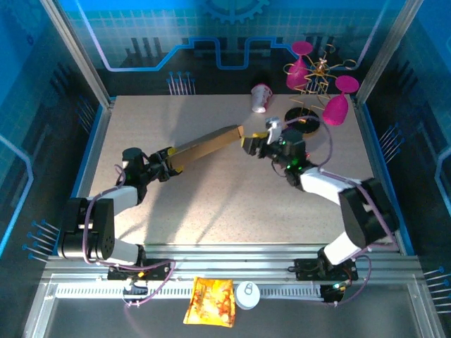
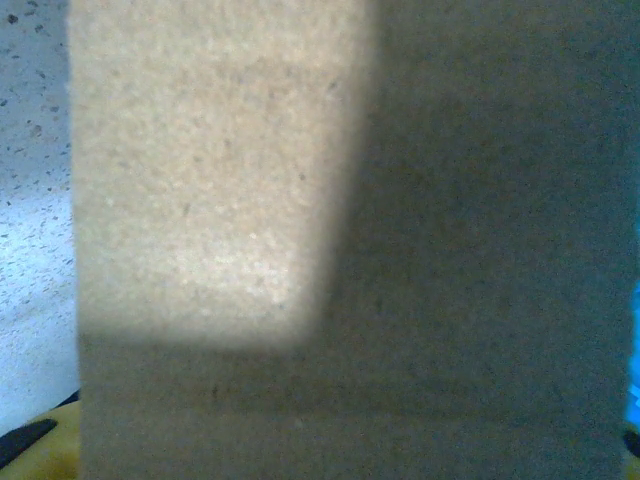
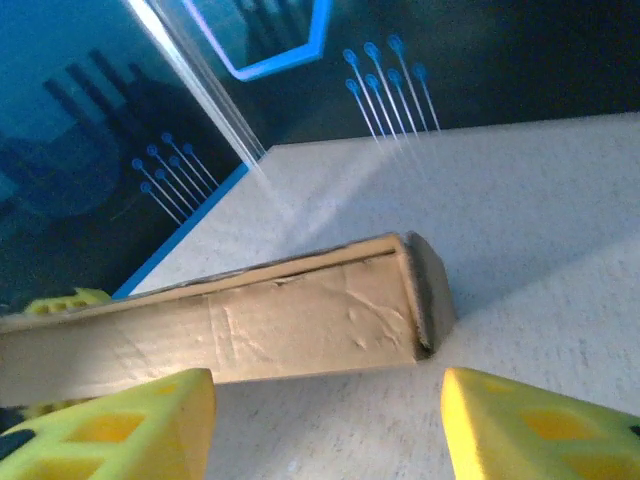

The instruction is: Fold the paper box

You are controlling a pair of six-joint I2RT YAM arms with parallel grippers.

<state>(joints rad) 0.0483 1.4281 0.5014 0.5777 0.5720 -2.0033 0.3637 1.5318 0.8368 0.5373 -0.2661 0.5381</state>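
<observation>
The paper box (image 1: pixel 208 146) is a long brown cardboard shape held slantwise above the middle of the table. My left gripper (image 1: pixel 168 164) is at its left end and looks shut on it. In the left wrist view, cardboard (image 2: pixel 350 250) is pressed close to the camera and hides the jaws. My right gripper (image 1: pixel 252 144) is at the box's right end. In the right wrist view the right gripper (image 3: pixel 328 400) stands open. Its yellow fingers (image 3: pixel 130 425) are wide apart, with nothing between them. The creased box end (image 3: pixel 300 320) is just beyond them, above the tabletop.
A white and pink cup (image 1: pixel 261 97) stands upright at the back. A gold rack with pink glasses (image 1: pixel 317 77) stands at the back right. An orange snack bag (image 1: pixel 210 301) and a white round lid (image 1: pixel 246 294) sit on the front rail.
</observation>
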